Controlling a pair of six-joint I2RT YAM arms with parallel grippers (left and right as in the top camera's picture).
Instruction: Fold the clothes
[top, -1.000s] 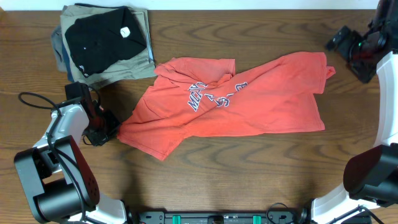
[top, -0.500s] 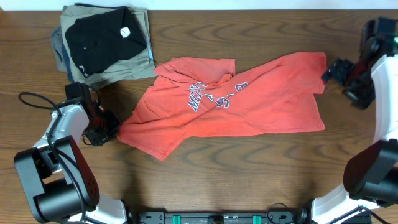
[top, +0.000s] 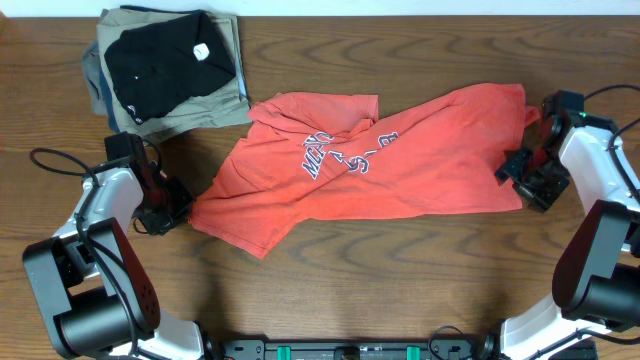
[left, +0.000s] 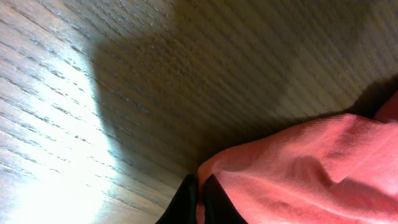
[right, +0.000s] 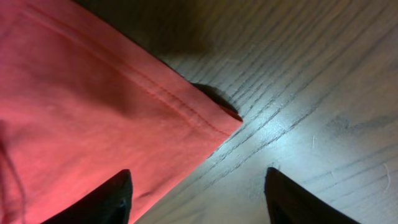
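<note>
Overhead: the red-orange shirt (top: 400, 170) lies spread but rumpled at the middle of the counter (top: 400, 300), its lettering creased. A stack (top: 170, 70) of folded garments sits at 10 o'clock. The left fingers (top: 183, 208) meet the shirt's sleeve tip at 8 o'clock, and the right fingers (top: 512, 170) stand at the hem corner at 3 o'clock. Left wrist: the left fingers (left: 183, 202) are closed tight, with the edge of the shirt (left: 311, 180) pinched between them, low against the counter. Right wrist: the right fingers (right: 109, 199) stand wide apart to either side of the shirt's hem corner (right: 93, 106), and nothing is gripped. The step in hand appears to be taking hold of both ends before spreading or folding. The next move likely calls for the right fingers to drop onto the corner and close on a single layer, then for both arms to lift together. Against the earlier frames, the right arm has swung in from the counter's 2 o'clock corner to the hem and its fingers have narrowed, while the left arm, the shirt and the stack lie unchanged.
</note>
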